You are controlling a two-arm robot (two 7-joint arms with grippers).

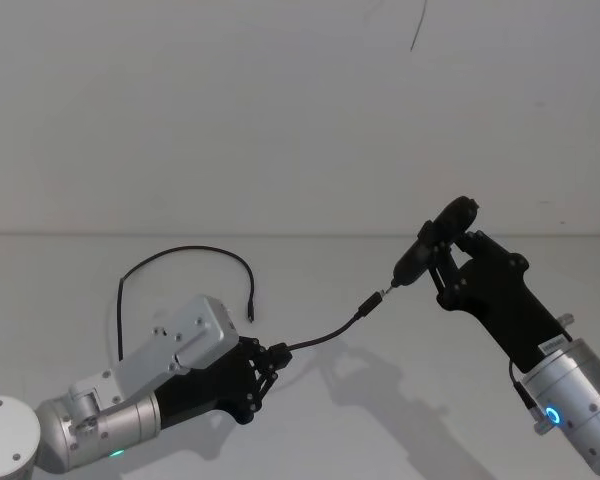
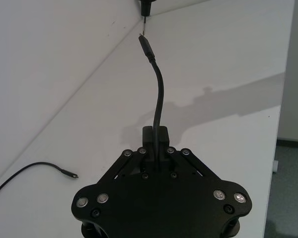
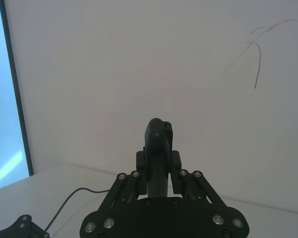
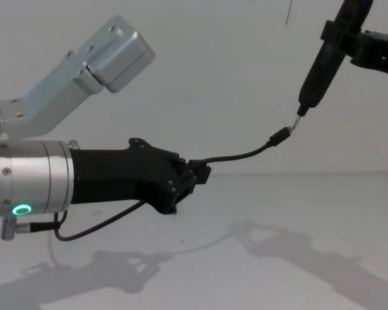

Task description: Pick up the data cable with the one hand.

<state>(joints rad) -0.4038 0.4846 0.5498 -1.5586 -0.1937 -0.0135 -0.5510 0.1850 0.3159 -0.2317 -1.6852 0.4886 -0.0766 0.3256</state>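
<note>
My left gripper (image 1: 277, 355), the hand with the green ring, is shut on the data cable (image 1: 325, 335) a short way back from one plug. That stretch arches up off the white table (image 1: 430, 410) and ends in a plug (image 1: 370, 303) held in the air. In the left wrist view the cable (image 2: 158, 94) rises straight out of the shut gripper (image 2: 155, 134). The rest of the cable loops on the table to a loose plug (image 1: 251, 313). My right gripper (image 1: 445, 262) is shut on a black pen-like tool (image 1: 430, 245). Its silver tip (image 4: 300, 123) is right at the raised plug (image 4: 279, 137).
A plain white wall (image 1: 280, 120) stands close behind the table, with a thin dark mark (image 1: 418, 30) high up. The table's side edge (image 2: 278, 124) drops to the floor beyond the left gripper. A blue panel (image 3: 0, 99) borders the right wrist view.
</note>
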